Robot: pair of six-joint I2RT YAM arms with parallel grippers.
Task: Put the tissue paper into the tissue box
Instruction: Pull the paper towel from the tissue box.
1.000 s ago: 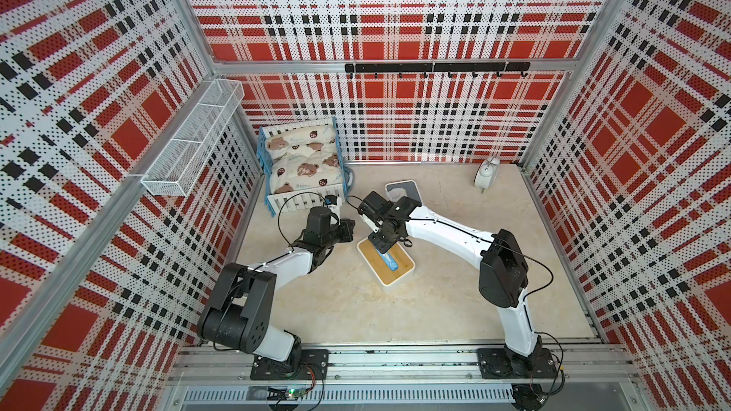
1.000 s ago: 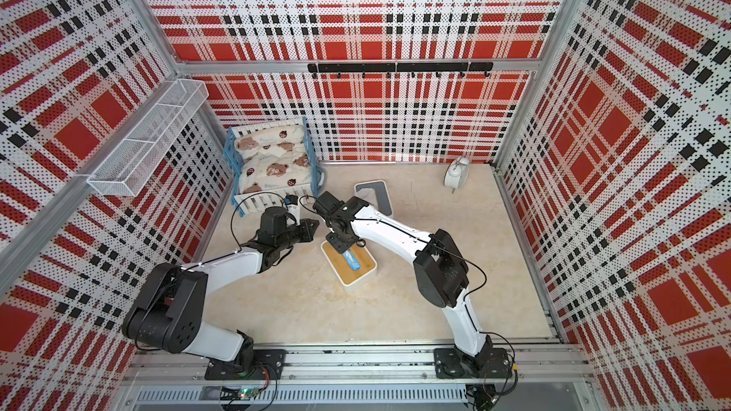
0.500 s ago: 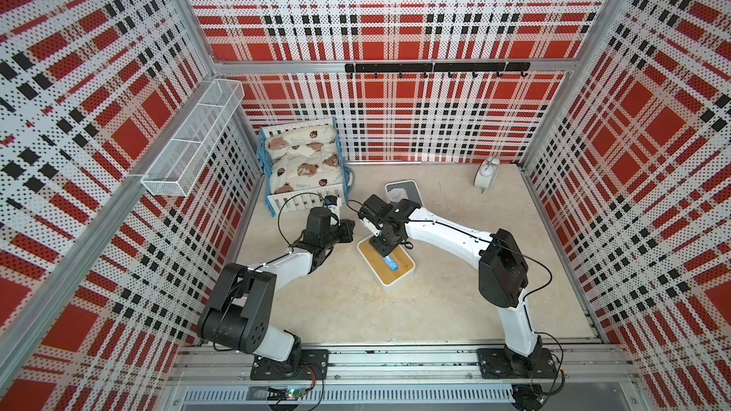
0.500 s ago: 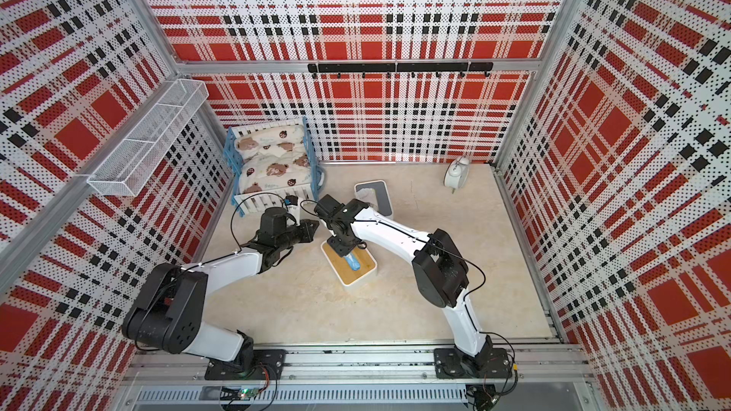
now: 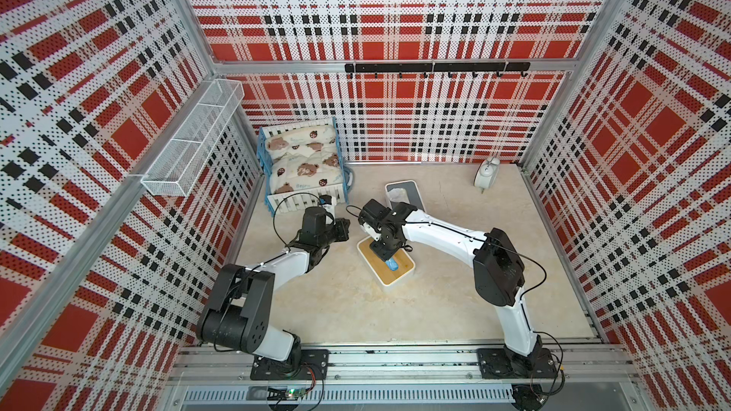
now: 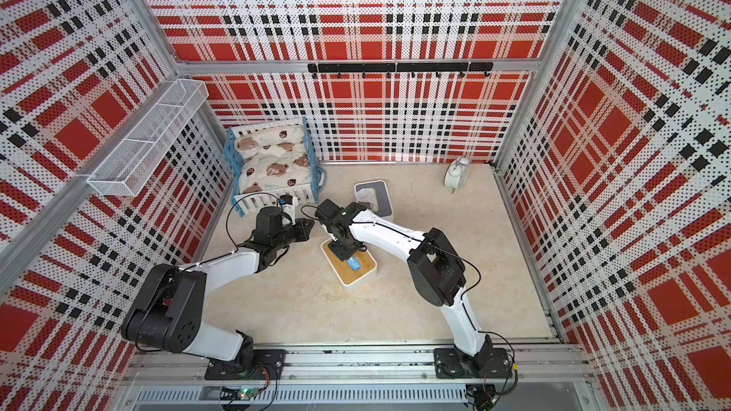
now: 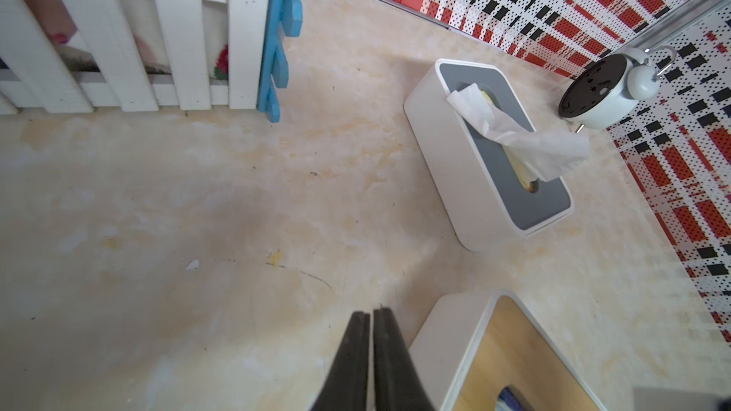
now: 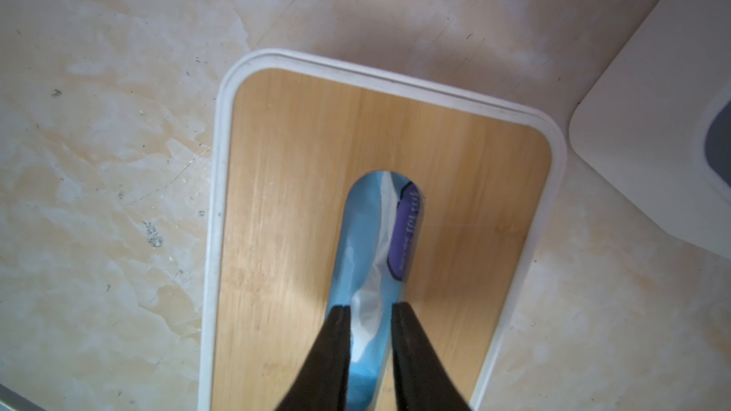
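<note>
Most looks done: tissue paper (image 8: 366,247) sits inside the tissue box (image 8: 285,191) slot, right gripper (image 8: 370,308) parted, gripping nothing, left gripper (image 7: 371,314) clenched empty; the right one is still lowering to the slot.

Doll bed (image 5: 302,164) and alarm clock (image 5: 487,175) sit in back corners.

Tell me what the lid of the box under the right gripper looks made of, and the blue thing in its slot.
Lid: seemingly bamboo or light wood, matte; lengthwise grain streaks show, though it could be veneer. Rim: white, smooth, probably plastic. Blue pack: thin glossy plastic film, judging by its creases and sheen, with a purple printed patch.
</note>
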